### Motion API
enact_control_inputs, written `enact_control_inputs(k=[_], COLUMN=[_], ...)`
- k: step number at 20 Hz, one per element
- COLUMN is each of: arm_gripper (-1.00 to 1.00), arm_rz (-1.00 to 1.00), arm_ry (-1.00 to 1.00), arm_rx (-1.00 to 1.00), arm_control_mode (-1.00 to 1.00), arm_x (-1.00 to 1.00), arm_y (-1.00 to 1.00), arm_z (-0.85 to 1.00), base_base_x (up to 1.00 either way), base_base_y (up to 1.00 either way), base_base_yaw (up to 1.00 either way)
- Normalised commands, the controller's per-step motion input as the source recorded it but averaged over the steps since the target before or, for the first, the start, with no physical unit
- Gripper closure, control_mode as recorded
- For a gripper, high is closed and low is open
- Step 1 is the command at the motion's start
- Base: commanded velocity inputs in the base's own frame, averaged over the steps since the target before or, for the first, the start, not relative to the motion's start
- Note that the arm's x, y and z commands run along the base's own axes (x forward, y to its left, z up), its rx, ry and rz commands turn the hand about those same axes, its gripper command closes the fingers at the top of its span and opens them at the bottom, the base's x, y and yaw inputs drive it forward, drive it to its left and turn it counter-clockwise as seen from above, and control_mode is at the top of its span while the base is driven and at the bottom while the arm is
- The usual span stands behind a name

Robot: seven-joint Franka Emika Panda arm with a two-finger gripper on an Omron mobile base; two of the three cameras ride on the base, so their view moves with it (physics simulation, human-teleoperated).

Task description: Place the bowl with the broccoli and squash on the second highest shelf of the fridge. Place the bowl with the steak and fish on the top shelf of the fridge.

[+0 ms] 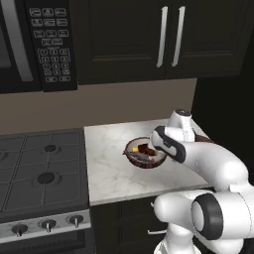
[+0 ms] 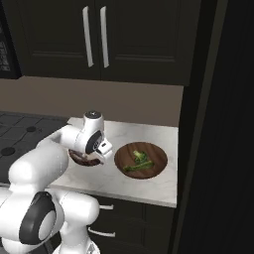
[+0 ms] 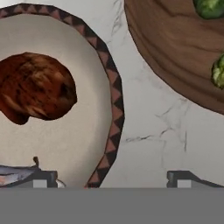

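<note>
Gripper [image 3: 111, 178] hung wide open and empty, straddling patterned bowl's rim [image 3: 114, 113], steak [image 3: 37, 85] inside, wooden bowl [image 3: 175, 52] with broccoli [image 3: 210, 8] just beside.

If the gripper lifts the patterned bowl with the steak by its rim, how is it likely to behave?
The patterned bowl looks rigid, so its rim should take a pinch without flexing. It is shallow and wide, so a one-sided rim grip may tilt it. The steak lies loose on the smooth inside and could slide if that happens. The open gripper straddles the rim.

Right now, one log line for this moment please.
claw: open, straddling steak bowl rim | veg bowl: beside it on counter | nothing held
</note>
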Motion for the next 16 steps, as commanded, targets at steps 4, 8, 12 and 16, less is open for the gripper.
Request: enact_control_inputs(k=[4,8,12,16], arm_gripper=[-1.00,-1.00,-1.00,1.00], arm_rz=[0.00,-0.02,-0.01,-0.01], arm_ry=[0.00,0.00,0.00,0.02], arm_rx=[0.00,0.00,0.00,0.00], arm_control_mode=[-1.00,-1.00,-1.00,-1.00], arm_x=[0.24,0.29,0.34,0.13], arm_y=[0.00,0.00,0.00,0.00], arm_z=[-0.24,-0.27,-0.24,-0.32], base_base_x=[0.00,0.00,0.00,0.00], base_base_y=[0.00,0.00,0.00,0.00], base_base_yaw=[0.00,0.00,0.00,0.00])
